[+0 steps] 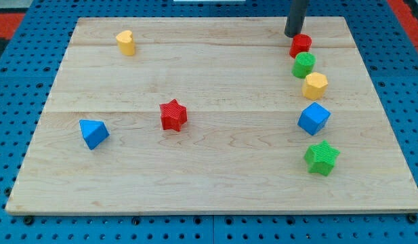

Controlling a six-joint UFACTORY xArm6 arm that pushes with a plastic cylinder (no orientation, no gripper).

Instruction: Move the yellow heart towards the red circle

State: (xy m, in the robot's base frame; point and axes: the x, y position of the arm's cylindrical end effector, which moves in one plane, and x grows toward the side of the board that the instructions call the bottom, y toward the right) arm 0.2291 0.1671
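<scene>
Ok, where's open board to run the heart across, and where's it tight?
Open: the top strip between the yellow heart and my tip, above the red star. Also the bottom middle. Crowded: the right-hand column from the red circle down to the green star.

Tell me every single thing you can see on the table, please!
yellow heart: 1, yellow, top left of the board
red star: 1, red, near the middle
blue triangle: 1, blue, left side
red circle: 1, red, top right
green circle: 1, green, just below red circle
yellow hexagon: 1, yellow, right side
blue cube: 1, blue, right side
green star: 1, green, lower right
wooden board: 1, light wood, under everything
my tip: 1, dark, just above-left of the red circle
</scene>
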